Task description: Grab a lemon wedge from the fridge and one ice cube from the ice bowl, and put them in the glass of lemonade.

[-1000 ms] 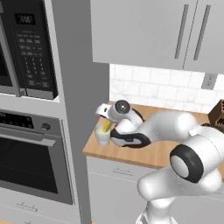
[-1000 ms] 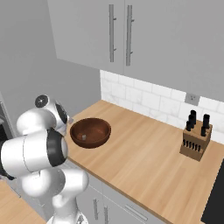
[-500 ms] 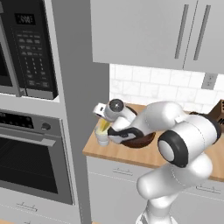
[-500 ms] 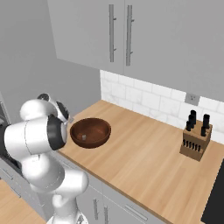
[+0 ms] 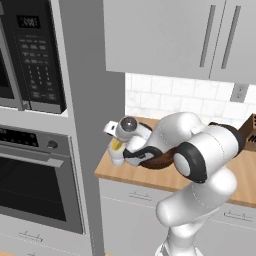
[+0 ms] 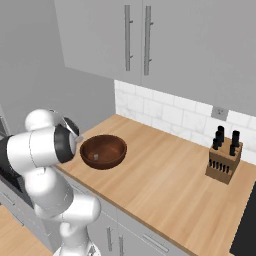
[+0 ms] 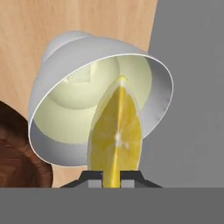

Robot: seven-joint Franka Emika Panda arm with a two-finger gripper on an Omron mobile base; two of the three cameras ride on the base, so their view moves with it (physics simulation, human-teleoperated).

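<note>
Already pinched shut on the bright yellow lemon wedge (image 7: 116, 140), the gripper (image 7: 111, 175) hovers over the opaque lemonade tumbler (image 7: 54, 83); the wedge looks light, soft and slippery, best gripped across its flat faces.

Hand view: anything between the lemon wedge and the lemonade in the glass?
No. In the hand view the lemon wedge, pinched in the shut gripper, hangs in front of the open mouth of the glass of lemonade, with nothing between wedge and pale liquid.

ice bowl (image 7: 17, 148) cut by hand view's edge, lemon wedge (image 7: 116, 140) hiding glass of lemonade (image 7: 57, 70) rim
</note>
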